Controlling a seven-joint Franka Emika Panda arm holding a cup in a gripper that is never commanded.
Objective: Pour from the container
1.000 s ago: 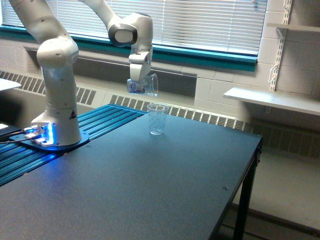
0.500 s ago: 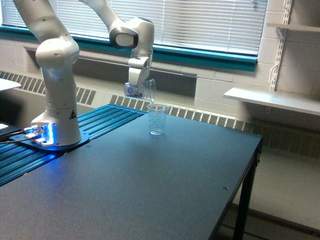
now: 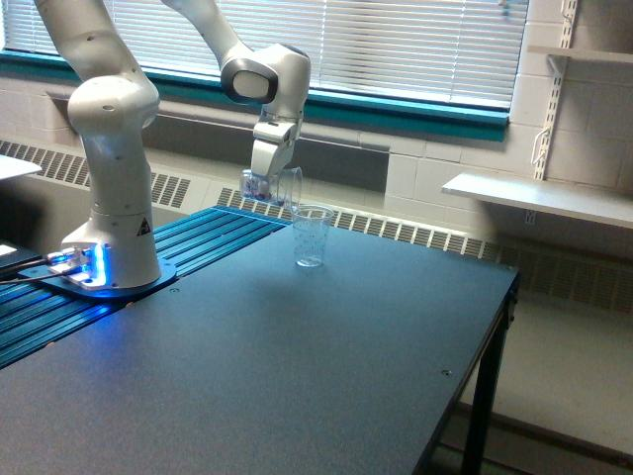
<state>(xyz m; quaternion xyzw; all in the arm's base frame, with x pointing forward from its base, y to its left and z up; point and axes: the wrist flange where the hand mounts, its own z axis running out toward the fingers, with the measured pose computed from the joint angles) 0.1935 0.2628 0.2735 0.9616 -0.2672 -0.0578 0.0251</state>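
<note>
Tool [image 3: 269,185] grips tipped container [image 3: 278,185] (above speckled cup [image 3: 312,236]).

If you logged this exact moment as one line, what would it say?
gripper: shut on small clear plastic cup with dark pieces, tipped sideways | mouth beside speckled clear cup standing on dark table | nothing visibly pouring

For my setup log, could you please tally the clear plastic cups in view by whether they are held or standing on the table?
Held, tilted cup with dark pieces: 1
Standing speckled cup on the table: 1
Total: 2
</note>
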